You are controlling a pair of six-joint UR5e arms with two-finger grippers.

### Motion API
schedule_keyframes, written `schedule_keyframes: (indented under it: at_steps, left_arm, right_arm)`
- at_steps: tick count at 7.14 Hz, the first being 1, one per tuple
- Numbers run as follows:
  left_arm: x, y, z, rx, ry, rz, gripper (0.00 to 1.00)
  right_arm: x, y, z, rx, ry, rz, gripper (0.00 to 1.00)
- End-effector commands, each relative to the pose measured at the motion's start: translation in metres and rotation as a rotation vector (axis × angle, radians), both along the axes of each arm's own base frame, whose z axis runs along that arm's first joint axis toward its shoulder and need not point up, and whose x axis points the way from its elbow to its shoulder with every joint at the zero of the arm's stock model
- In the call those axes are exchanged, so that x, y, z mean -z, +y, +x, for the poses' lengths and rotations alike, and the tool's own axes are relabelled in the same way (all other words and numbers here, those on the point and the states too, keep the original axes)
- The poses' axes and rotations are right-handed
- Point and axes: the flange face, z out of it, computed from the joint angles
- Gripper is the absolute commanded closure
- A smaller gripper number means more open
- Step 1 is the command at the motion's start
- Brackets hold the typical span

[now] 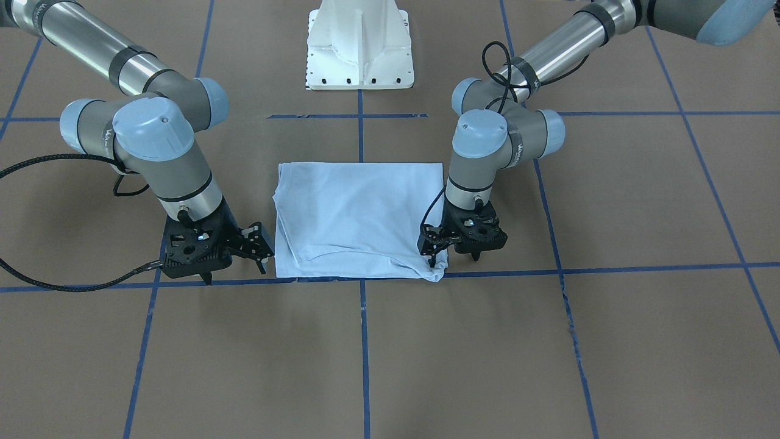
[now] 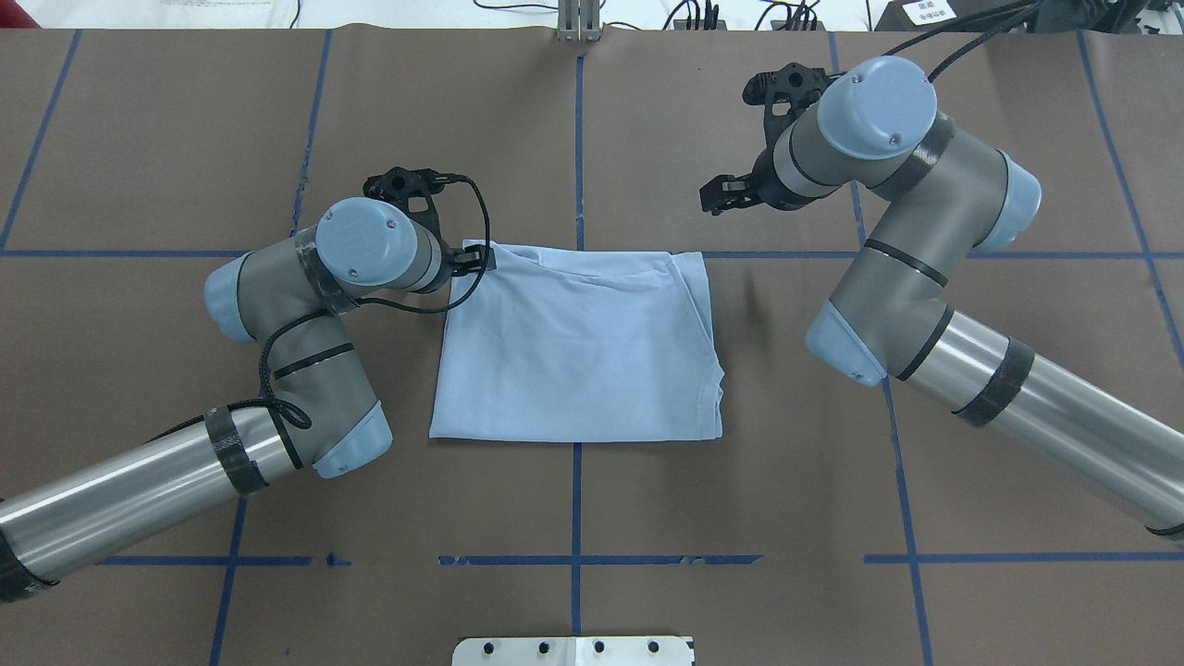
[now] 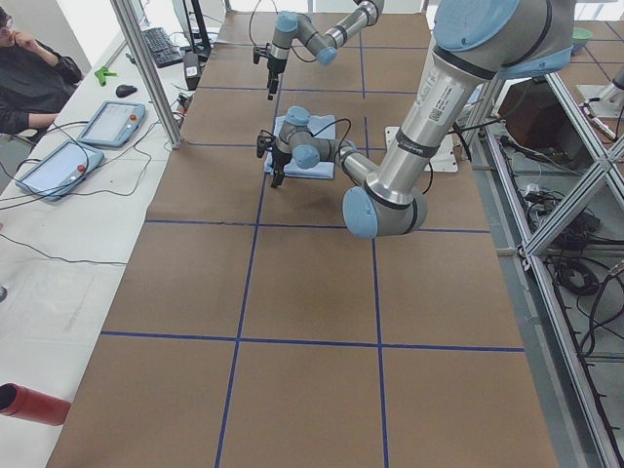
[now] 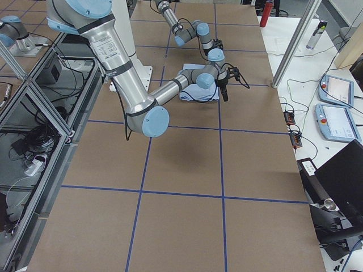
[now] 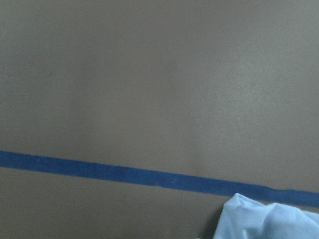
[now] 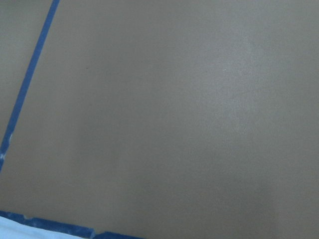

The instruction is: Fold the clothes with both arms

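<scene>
The light blue T-shirt (image 1: 359, 213) lies folded into a rectangle on the brown table, also in the overhead view (image 2: 578, 342). Its print is hidden. My left gripper (image 1: 454, 261) is open and points down at the shirt's far-left corner. One fingertip (image 1: 432, 262) touches that bunched corner (image 1: 436, 272), which also shows in the left wrist view (image 5: 264, 219). My right gripper (image 1: 234, 274) is open and empty. It hangs above the table just off the shirt's far-right corner. The right wrist view shows a sliver of the shirt (image 6: 15, 228).
The white pedestal base (image 1: 359, 46) stands at the robot side. Blue tape lines (image 1: 364, 341) grid the brown table. A side bench holds tablets (image 3: 112, 122) and a seated operator (image 3: 29, 68). A red cylinder (image 3: 29, 402) lies near that bench's end.
</scene>
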Motion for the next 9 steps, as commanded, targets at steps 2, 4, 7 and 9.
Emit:
schedule_keyframes:
  at_steps: [2,4,7,9]
  left_arm:
    - [0.033,-0.014,-0.042,-0.013,-0.009,0.074,0.0]
    - [0.056,0.012,-0.097,-0.074,0.002,0.103,0.0]
    - [0.055,0.071,-0.24,-0.186,-0.078,0.176,0.0]
    - [0.0,0.075,-0.36,-0.305,-0.174,0.257,0.0]
  right_arm:
    - [-0.001,-0.003,0.006,0.013,0.009,-0.035,0.0]
    - [0.013,-0.011,0.054,0.077,0.069,-0.041,0.0]
    - [-0.044,-0.022,0.242,0.218,0.141,-0.038,0.0]
    - [-0.139,-0.005,0.363,0.327,0.129,0.01,0.0]
